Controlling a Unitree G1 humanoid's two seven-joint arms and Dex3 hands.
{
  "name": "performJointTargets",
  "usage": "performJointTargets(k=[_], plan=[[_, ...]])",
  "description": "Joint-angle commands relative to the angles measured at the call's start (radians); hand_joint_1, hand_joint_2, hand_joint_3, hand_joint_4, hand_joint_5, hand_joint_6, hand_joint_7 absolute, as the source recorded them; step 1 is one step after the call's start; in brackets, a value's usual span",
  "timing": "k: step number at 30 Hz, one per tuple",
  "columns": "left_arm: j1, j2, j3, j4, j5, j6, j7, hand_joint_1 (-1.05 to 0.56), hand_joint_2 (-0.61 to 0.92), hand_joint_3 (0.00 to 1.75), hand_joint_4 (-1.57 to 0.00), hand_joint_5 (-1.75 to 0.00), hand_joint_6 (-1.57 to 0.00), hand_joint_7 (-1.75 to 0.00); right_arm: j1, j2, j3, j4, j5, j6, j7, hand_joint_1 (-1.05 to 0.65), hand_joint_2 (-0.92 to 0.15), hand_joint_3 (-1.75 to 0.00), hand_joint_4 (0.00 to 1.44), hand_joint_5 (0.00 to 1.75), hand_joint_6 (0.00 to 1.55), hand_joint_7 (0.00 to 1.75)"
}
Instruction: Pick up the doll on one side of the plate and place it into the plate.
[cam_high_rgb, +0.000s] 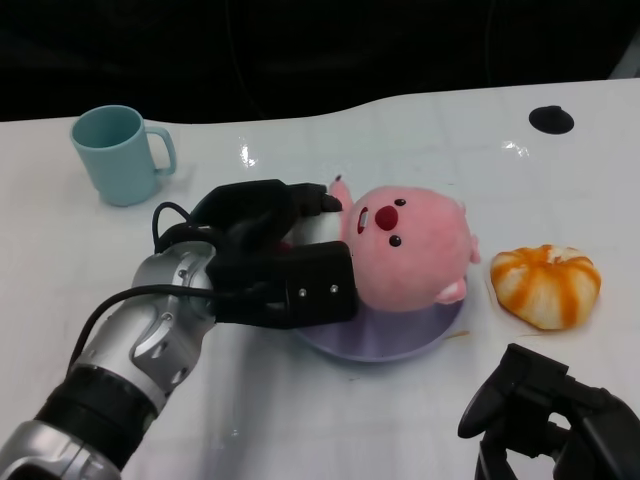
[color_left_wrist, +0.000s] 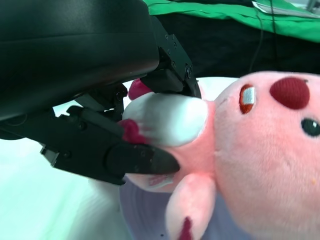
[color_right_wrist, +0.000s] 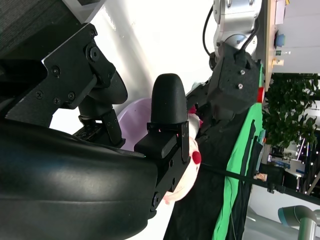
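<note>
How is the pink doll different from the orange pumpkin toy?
The pink doll lies on the purple plate; the orange pumpkin toy sits on the table beside it. The left hand is releasing the doll; nothing touches the pumpkin. The doll looks bigger. Both look soft.

Right hand (color_right_wrist: 150, 130) fingers apart; beyond, left hand (color_right_wrist: 232, 82) releases pink doll (color_right_wrist: 192, 150) over plate (color_right_wrist: 134, 120).

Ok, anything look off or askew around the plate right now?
Slightly. The doll is on the plate but lies tipped on its side, overhanging the far rim rather than sitting centred. The left robot hand is releasing its body. The cup stands upright, and nothing looks spilled or damaged.
</note>
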Motion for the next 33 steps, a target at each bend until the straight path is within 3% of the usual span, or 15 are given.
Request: performJointTargets(k=[1, 3, 6, 9, 19, 33], plan=[[0.005, 0.040, -0.018, -0.052, 0.022, 0.006, -0.052, -0.69, 0.92, 0.39, -0.46, -0.19, -0.37, 0.00, 0.002, -0.005, -0.006, 0.000, 0.005, -0.018, 0.000, 0.08, -0.42, -1.39, 0.73, 1.75, 0.59, 1.56], [0.006, 0.056, -0.028, -0.079, 0.032, 0.013, -0.085, -0.74, 0.92, 0.43, -0.39, -0.15, -0.32, 0.00, 0.001, -0.006, -0.007, 0.002, 0.004, -0.021, 0.001, 0.08, -0.42, -1.39, 0.73, 1.75, 0.59, 1.56], [0.008, 0.095, -0.046, -0.134, 0.054, 0.017, -0.156, -0.91, 0.92, 0.57, -0.17, -0.03, -0.17, 0.00, -0.001, -0.008, -0.009, 0.007, 0.004, -0.025, 0.002, 0.09, -0.42, -1.39, 0.73, 1.75, 0.59, 1.56], [0.017, 0.123, -0.047, -0.177, 0.055, 0.009, -0.201, -0.99, 0.92, 0.62, -0.12, -0.01, -0.12, 0.00, 0.000, -0.006, -0.010, 0.003, 0.010, -0.014, 0.002, 0.08, -0.42, -1.39, 0.73, 1.75, 0.59, 1.56], [0.098, 0.199, 0.037, -0.358, -0.026, -0.002, -0.286, -0.98, 0.92, 0.60, -0.18, -0.04, -0.16, -0.02, -0.003, -0.003, -0.009, 0.002, 0.011, -0.009, -0.001, 0.08, -0.42, -1.39, 0.72, 1.75, 0.59, 1.55], [0.397, 0.219, 0.274, -0.547, -0.307, -0.164, -0.228, -0.78, 0.92, 0.52, -0.36, -0.16, -0.29, -0.06, -0.009, -0.008, -0.016, 0.007, 0.011, -0.011, 0.004, 0.08, -0.43, -1.38, 0.72, 1.75, 0.59, 1.56]])
